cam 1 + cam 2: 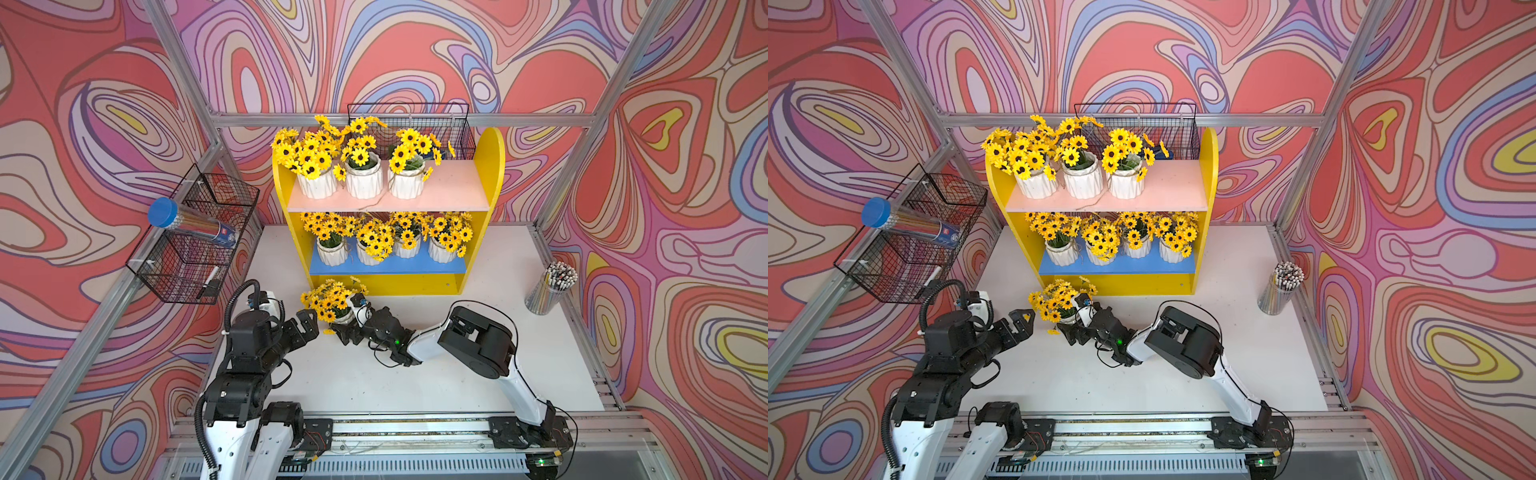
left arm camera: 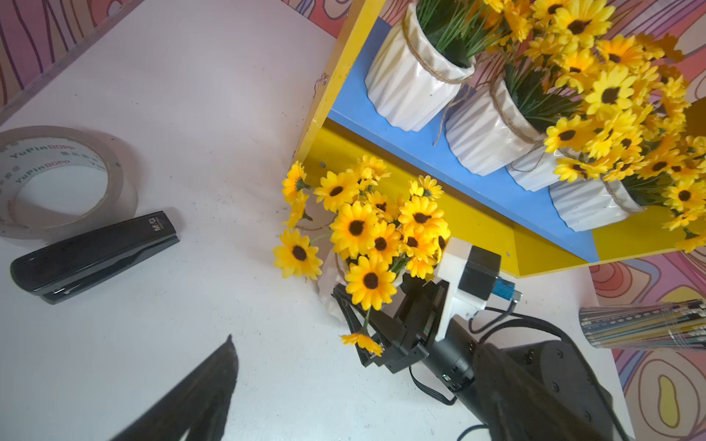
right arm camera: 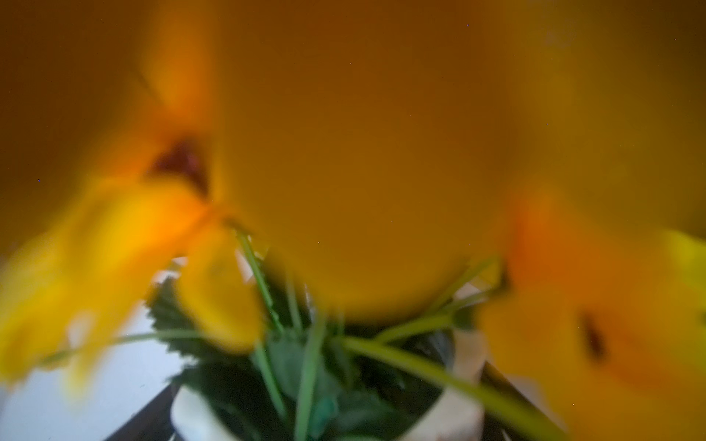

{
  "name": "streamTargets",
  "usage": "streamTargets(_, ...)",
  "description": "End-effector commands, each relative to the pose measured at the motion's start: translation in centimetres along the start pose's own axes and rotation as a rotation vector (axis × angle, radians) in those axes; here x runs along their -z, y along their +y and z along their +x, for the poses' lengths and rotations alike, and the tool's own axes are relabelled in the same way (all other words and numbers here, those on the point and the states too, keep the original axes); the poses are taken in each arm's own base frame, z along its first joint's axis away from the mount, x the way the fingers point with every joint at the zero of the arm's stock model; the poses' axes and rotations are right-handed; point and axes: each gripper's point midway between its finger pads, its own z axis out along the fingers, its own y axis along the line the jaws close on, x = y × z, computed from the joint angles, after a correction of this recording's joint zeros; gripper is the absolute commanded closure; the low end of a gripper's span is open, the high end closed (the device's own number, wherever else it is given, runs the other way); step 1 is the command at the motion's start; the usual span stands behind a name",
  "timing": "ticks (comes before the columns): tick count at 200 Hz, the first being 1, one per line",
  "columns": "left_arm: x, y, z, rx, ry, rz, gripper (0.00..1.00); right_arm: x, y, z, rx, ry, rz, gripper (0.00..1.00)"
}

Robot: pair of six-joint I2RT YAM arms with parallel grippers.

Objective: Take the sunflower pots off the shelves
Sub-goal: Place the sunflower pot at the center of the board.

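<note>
A sunflower pot (image 2: pixel 329 273) on the desk (image 1: pixel 478 353) is straddled by the wide-spread right gripper (image 1: pixel 347 324), hold unclear; blooms should be left unsnagged.

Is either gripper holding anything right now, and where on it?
Left gripper: open, empty. Right gripper: jaws either side of the white body of the sunflower pot on the table; whether they clamp it cannot be told.
</note>
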Motion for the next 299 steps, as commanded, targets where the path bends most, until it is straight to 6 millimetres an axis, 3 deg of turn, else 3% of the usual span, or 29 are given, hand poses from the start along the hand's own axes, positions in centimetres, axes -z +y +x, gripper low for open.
streamTargets(1,0.2,-0.2,0.3,0.005,0.018,0.013,0.02,-1.0,0.4,0.9,-0.019,-0.017,-0.018,1.0)
streamTargets(39,-0.2,-0.7,-0.3,-0.002,-0.002,0.039,0.02,-2.5,1.8,4.3,0.027,0.048,-0.044,1.0)
streamTargets(79,0.2,-1.4,-1.1,-0.023,-0.053,0.077,0.02,-2.5,2.1,7.8,0.071,0.113,-0.025,1.0)
streamTargets(91,0.4,-1.5,-1.3,-0.027,-0.07,0.082,0.01,-2.5,2.0,8.5,0.066,0.13,-0.02,0.87)
streamTargets(118,0.6,-1.5,-1.5,-0.031,-0.086,0.087,0.01,-2.5,1.5,9.9,0.065,0.169,0.002,0.68)
streamTargets(156,0.6,-1.6,-1.2,-0.018,-0.082,0.099,0.01,-2.4,0.7,11.8,0.093,0.237,0.036,0.58)
streamTargets(176,0.8,-1.7,-1.2,-0.017,-0.085,0.105,0.01,-2.0,0.3,12.7,0.093,0.276,0.057,0.47)
streamTargets(200,1.0,-1.7,-1.1,-0.017,-0.085,0.104,0.01,-1.3,0.3,13.3,0.081,0.298,0.056,0.24)
streamTargets(207,1.0,-1.6,-1.0,-0.016,-0.084,0.105,0.01,-1.1,0.2,13.5,0.077,0.3,0.053,0.08)
streamTargets(261,1.2,-1.9,-1.1,-0.003,-0.082,0.116,0.01,-0.3,-0.5,15.3,0.1,0.339,0.082,0.02)
streamTargets(299,1.5,-2.3,-1.1,0.011,-0.091,0.142,0.01,0.9,-0.5,14.2,0.107,0.312,0.091,0.02)
